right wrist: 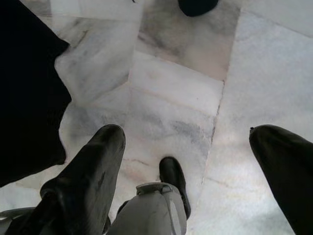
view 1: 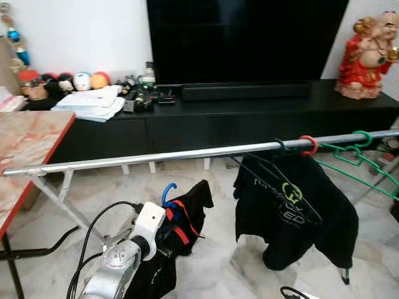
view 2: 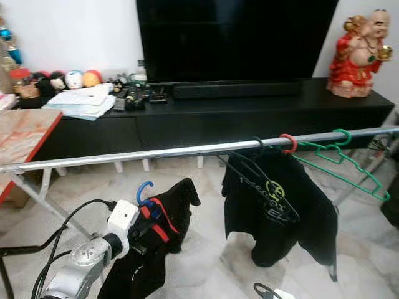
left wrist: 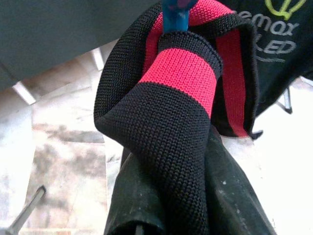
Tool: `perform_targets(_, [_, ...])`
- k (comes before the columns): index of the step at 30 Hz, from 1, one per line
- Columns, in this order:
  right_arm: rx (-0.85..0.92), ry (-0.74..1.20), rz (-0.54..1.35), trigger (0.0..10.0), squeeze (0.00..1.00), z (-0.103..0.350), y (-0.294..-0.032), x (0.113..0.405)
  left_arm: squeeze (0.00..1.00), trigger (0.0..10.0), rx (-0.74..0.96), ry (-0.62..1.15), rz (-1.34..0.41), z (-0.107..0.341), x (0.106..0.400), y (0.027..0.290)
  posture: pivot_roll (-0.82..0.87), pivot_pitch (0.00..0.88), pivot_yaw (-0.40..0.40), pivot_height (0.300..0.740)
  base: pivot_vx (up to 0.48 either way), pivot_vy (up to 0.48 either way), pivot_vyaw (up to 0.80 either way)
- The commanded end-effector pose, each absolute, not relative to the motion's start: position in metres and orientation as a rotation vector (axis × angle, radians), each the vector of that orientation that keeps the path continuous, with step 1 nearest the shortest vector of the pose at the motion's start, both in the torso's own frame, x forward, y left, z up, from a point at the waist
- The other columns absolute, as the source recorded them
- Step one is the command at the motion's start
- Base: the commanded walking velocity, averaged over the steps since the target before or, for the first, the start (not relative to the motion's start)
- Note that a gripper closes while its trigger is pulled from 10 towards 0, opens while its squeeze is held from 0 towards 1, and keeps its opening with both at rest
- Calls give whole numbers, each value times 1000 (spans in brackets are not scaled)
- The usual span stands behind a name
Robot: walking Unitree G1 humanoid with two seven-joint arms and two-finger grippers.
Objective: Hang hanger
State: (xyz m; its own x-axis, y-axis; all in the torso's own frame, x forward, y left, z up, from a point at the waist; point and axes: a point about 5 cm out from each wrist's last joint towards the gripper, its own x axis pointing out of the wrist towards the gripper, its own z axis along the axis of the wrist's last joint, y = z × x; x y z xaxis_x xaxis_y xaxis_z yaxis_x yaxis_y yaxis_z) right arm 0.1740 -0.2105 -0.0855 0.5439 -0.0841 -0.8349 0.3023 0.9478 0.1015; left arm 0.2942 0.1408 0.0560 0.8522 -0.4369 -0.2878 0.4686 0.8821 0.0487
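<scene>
Below the silver rail (view 1: 187,153), the left gripper (view 1: 167,225) pinches a blue-hooked hanger (view 1: 168,192) draped in a black-and-red garment (left wrist: 181,98), apparently by its neck. It hangs apart from the rail, left of the black shirt (view 1: 293,212) hanging there. The right gripper (right wrist: 186,161) hangs spread above the marble floor (right wrist: 195,98).

At lower left of the frame my left fingers (view 1: 169,225) grip a blue-hooked hanger (view 1: 168,193) carrying a black garment (view 1: 187,218) with red trim, below the rail (view 1: 156,156). On the rail at right hang a black shirt (view 1: 293,208) and a green hanger (view 1: 361,159).
</scene>
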Motion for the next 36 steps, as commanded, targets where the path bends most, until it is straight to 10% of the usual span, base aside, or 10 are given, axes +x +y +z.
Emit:
perform_targets(1, [249,980,-226,10000,0,-87,-208,173,0,10000,133,224,-486,67,298,142,30,11,2,740,0,0,-788])
perform_targets(36, [249,971,-225,10000,0,-87,-206,172,0,10000,117,167,-537,78,298,139,36,8,14,740,0,56,-560])
